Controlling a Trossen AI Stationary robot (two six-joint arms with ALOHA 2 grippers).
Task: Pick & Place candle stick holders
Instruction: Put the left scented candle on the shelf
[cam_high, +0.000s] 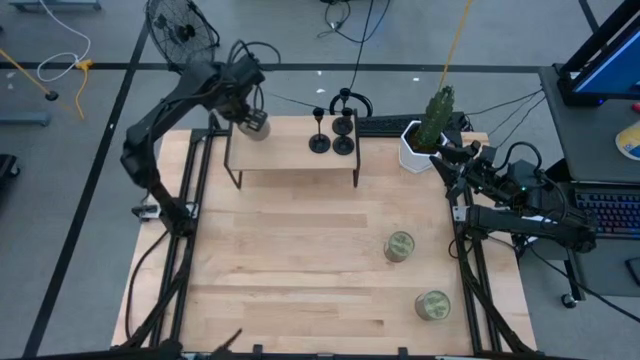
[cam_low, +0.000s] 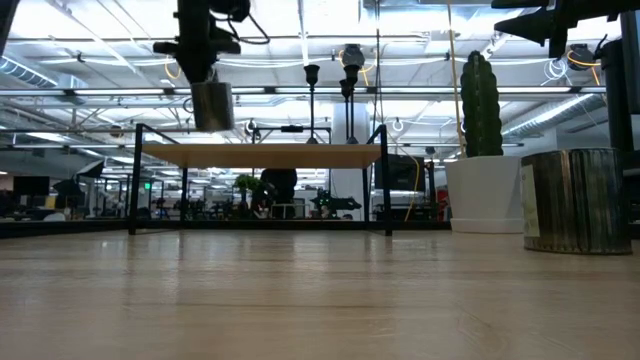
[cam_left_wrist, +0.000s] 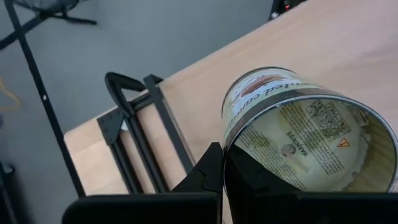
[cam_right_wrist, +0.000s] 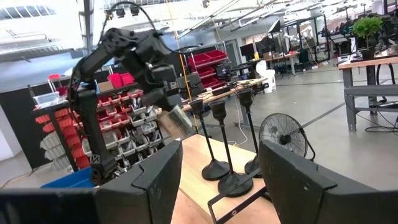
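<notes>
High view: a candle jar (cam_high: 254, 126) is held by the left gripper (cam_high: 247, 118) above the left end of the small raised shelf (cam_high: 290, 165), the fingers pinched on its rim, as is seen close up in the left wrist view, where the fingers (cam_left_wrist: 214, 171) clamp the jar's glass wall (cam_left_wrist: 305, 137). The three candle stick holders (cam_high: 335, 135) stand upright together on the right part of the same shelf, apart from the jar and untouched by either gripper. The step in hand is judged to be the placing of a jar, not a holder; a gentle lowering onto the shelf is called for next. The right gripper (cam_high: 462, 160) waits spread by the cactus pot (cam_high: 415, 150), its fingers (cam_right_wrist: 155, 177) pointed toward the holders, well apart from them
</notes>
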